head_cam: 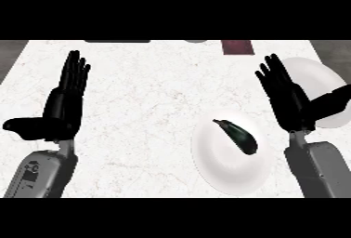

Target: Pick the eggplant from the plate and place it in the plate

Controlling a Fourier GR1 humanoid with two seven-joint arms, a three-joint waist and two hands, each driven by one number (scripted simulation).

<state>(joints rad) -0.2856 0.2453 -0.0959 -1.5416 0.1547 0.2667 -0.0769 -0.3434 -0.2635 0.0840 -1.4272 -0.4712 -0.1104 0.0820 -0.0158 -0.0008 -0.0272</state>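
Hovering above a white marble counter (151,93), the robot's right hand (288,100) is open, fingers straight and pointing away from the robot, thumb spread to the side, holding nothing. It sits just to the right of the near plate (223,174), a white plate that serves here as the landmark. On that near plate lies the eggplant (238,135), dark and slender, slanting across the plate's upper right part with its thin stem end toward the upper left (its far end reaches close to the plate's rim). Behind and to the right of the near plate is a second white plate (322,74), partly covered by the right hand and its thumb; this looks like the destination. Well to the left of the near plate, the left hand (65,100) rests open, fingers up, also holding nothing. Far behind the near plate, at the counter's back edge, a dark red object (237,47) shows; what it is cannot be told.

The eggplant has not yet been picked up. To do this step well, the right hand probably needs to move left and down over the eggplant's thick middle, turn so fingers and thumb straddle its narrow width, and close there rather than near the stem, where it may slip. Lifting clear of the rim before carrying it toward the second plate would likely avoid nudging the near plate.
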